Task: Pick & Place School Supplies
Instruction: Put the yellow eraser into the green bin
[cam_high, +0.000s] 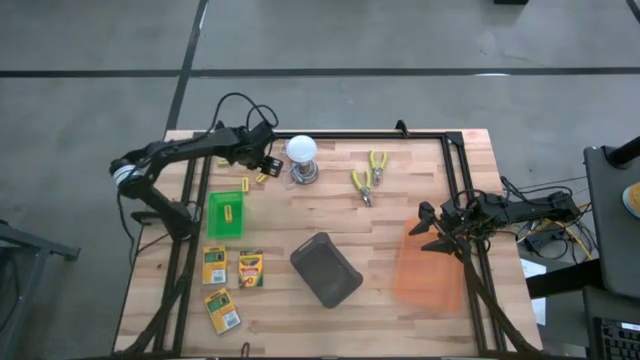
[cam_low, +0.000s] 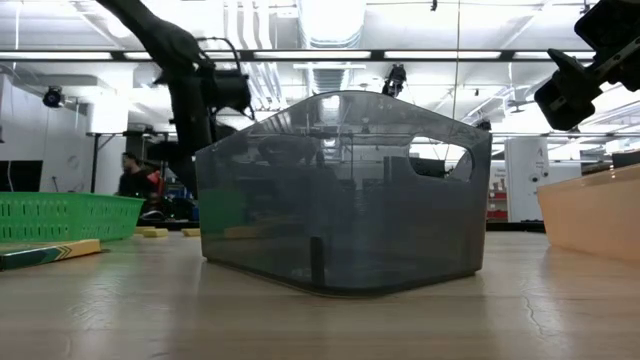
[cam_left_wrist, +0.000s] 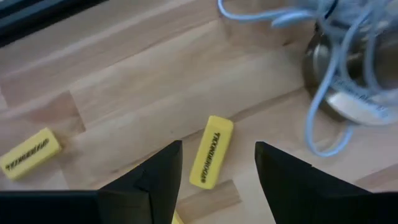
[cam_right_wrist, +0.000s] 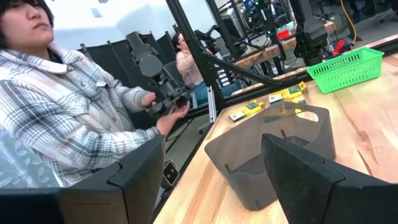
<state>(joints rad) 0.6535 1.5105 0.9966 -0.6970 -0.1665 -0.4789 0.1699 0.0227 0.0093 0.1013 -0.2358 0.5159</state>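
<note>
A grey bin (cam_high: 326, 269), orange bin (cam_high: 428, 266), green basket (cam_high: 226, 214), bulb (cam_high: 302, 152) and pliers (cam_high: 369, 176) share the table (cam_high: 400, 215).

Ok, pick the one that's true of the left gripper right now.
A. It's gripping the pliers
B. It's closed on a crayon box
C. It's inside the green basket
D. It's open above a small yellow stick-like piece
D: the left gripper is open, its fingers apart on either side of the yellow piece lying on the table, next to the bulb's metal base.
</note>
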